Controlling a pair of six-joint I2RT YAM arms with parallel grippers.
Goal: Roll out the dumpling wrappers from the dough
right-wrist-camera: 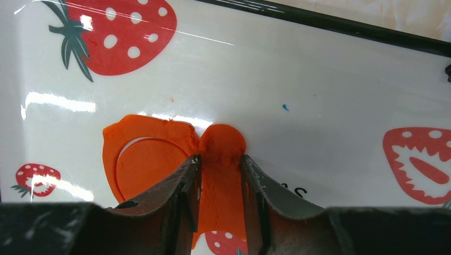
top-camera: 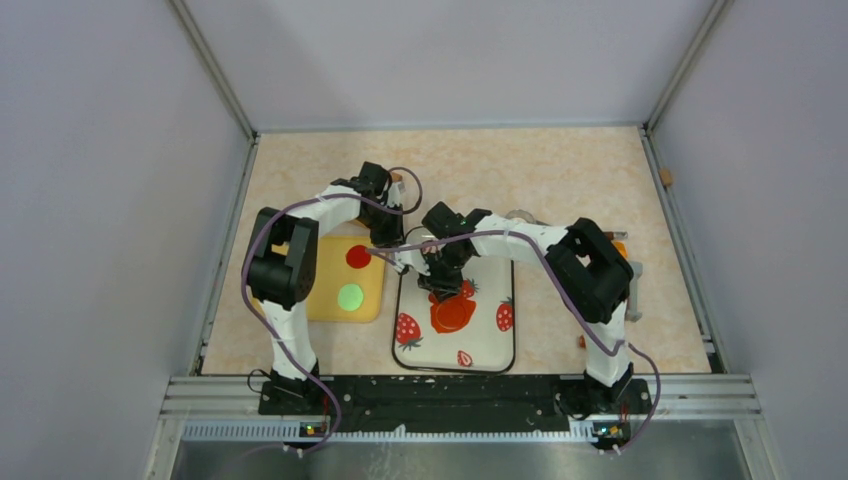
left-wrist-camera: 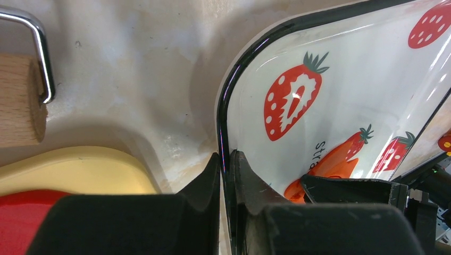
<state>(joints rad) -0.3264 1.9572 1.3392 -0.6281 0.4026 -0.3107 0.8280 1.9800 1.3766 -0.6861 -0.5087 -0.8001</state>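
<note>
Right wrist: tool (right-wrist-camera: 219,159) pinches orange dough (right-wrist-camera: 154,127) (apparently circle-scored) on glossy tray (right-wrist-camera: 319,79).

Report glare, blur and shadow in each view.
Right wrist: white glare streaks on the glossy tray beside the dough; the right gripper near the lens is soft. Left wrist: highlights lie along the tray's glossy rim, the left gripper is blurred. Top external: even light, no strong glare.

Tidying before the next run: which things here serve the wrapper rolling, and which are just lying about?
In use: dough, red wrapper, green wrapper, strawberry tray, yellow board, wooden roller.
Lying about: small brown block by right wall; orange item behind right arm.
</note>
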